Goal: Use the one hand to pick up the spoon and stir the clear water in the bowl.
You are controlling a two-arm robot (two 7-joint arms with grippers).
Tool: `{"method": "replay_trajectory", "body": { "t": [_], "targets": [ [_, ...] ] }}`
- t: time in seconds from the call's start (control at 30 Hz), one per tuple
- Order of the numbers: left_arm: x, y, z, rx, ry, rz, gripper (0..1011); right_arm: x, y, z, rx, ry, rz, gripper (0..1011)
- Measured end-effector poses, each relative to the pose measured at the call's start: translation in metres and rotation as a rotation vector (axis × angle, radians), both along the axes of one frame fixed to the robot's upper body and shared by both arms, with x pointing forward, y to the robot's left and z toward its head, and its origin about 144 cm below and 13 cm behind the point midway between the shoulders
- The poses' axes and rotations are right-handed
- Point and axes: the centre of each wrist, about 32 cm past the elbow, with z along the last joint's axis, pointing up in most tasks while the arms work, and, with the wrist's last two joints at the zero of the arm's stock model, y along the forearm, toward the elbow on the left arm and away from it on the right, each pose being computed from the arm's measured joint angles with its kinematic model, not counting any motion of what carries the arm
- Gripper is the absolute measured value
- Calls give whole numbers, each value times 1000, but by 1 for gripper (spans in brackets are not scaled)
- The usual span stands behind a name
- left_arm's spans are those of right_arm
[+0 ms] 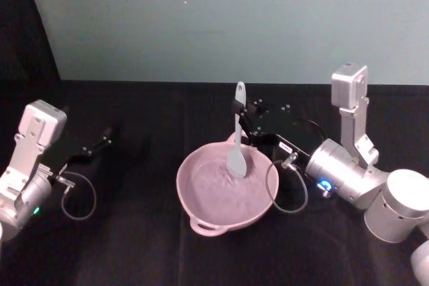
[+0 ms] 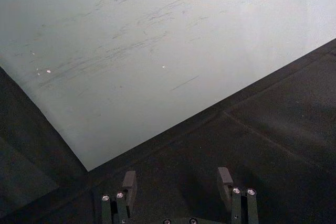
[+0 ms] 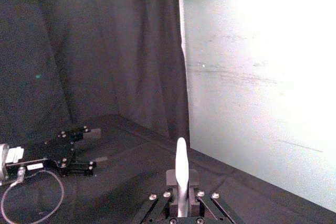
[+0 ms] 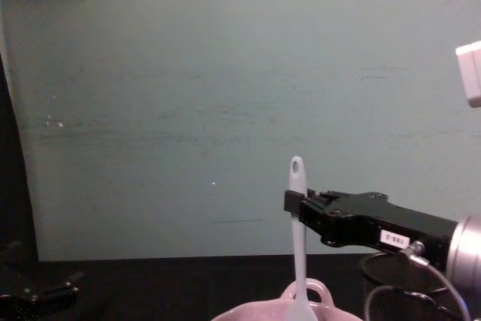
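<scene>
Right gripper fingers are clenched on the spoon handle, near the top. Head view: flat head down inside the bowl, far side. Chest view: long axis near vertical, hole tip up. Left gripper fingers are spread, parked left over the counter.

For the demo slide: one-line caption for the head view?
Right gripper holds the white spoon upright, head down in the pink bowl; left gripper sits open, off to the left.
</scene>
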Motion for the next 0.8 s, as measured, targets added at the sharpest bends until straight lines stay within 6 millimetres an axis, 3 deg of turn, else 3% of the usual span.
{"method": "replay_trajectory", "body": {
  "t": [0.27,0.53,0.8],
  "targets": [
    [0,0,0,0,0,0,1005,-18,-1,0,2,2,12,112],
    [0,0,0,0,0,0,1005,-35,19,0,14,13,88,112],
    [0,0,0,0,0,0,1005,-35,36,3,34,2,137,112]
  ]
}}
